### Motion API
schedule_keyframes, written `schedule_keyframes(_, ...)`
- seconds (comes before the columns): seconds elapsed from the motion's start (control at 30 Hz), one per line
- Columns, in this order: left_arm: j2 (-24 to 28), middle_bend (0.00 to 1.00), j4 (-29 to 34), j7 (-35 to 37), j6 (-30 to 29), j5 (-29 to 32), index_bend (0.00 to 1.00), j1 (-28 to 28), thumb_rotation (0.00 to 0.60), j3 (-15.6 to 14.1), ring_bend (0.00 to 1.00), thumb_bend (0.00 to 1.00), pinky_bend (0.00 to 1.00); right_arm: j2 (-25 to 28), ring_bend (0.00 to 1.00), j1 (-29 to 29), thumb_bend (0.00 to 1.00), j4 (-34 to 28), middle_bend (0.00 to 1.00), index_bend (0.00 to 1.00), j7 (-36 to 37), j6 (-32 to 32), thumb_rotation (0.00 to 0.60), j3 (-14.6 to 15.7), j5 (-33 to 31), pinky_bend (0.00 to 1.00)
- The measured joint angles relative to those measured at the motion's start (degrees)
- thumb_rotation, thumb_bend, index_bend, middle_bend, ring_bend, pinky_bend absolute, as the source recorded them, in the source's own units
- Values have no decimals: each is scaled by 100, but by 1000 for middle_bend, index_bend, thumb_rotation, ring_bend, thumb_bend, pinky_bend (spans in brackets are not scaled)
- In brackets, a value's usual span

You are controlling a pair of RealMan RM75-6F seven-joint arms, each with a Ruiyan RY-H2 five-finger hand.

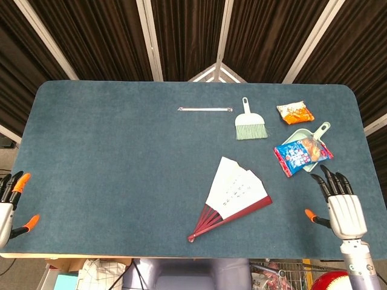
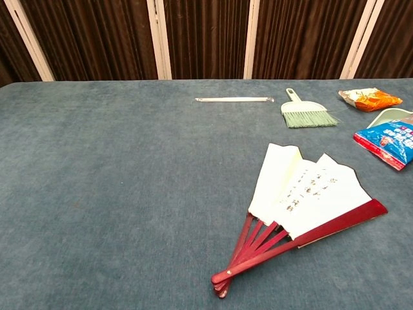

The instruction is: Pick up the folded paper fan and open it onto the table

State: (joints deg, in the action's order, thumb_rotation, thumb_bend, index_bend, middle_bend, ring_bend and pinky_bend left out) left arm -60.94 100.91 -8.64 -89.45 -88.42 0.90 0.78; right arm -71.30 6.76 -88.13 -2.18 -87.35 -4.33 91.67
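The paper fan (image 1: 233,196) (image 2: 303,201) lies partly spread on the blue table, cream leaf with dark red ribs that meet at a pivot toward the front edge. My right hand (image 1: 343,205) hovers flat at the table's front right, fingers apart and pointing away from me, holding nothing, well right of the fan. My left hand (image 1: 9,202) shows at the far left edge, fingers spread and empty. The chest view shows neither hand.
A small green brush (image 1: 249,124) (image 2: 303,113) lies behind the fan. To its right are an orange snack bag (image 1: 295,113) and a blue snack bag (image 1: 299,154) on a pale green dustpan (image 1: 319,130), and to the brush's left is a thin clear stick (image 1: 205,109).
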Motion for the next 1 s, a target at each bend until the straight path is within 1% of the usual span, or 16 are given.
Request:
schedule_keyframes(0.13, 7, 26, 4, 25, 19, 36, 69, 10, 600, 21, 0, 306, 20, -42, 179, 71, 128, 0, 91, 257, 50, 89, 600, 83, 149, 138)
schedule_keyframes(0.23, 6, 25, 20, 61, 39, 25, 67, 17, 600, 13, 0, 307, 20, -165, 179, 104, 128, -3, 91, 269, -53, 92, 600, 101, 210, 138)
schedule_keyframes(0.4, -1, 24, 25, 70, 59, 110, 57, 24, 600, 44, 0, 307, 20, -473, 179, 258, 129, 111, 91, 281, -178, 230, 600, 273, 619, 138)
schedule_keyframes(0.53, -1, 24, 23, 134, 40, 147, 57, 20, 600, 76, 0, 307, 20, -792, 179, 385, 129, 397, 92, 320, -334, 343, 600, 430, 955, 138)
schedule_keyframes(0.67, -4, 24, 15, 133, 49, 150, 57, 21, 600, 74, 0, 307, 20, -1128, 179, 430, 129, 666, 93, 325, -415, 265, 600, 515, 1202, 138)
schedule_keyframes(0.87, -8, 24, 16, 126, 63, 172, 57, 26, 600, 78, 0, 307, 20, -1715, 179, 429, 128, 1209, 93, 328, -679, 207, 600, 686, 1442, 138)
schedule_keyframes(1.0, -11, 23, 25, 109, 85, 198, 57, 32, 600, 83, 0, 307, 20, -1981, 179, 439, 129, 1466, 93, 345, -771, 243, 600, 770, 1507, 138)
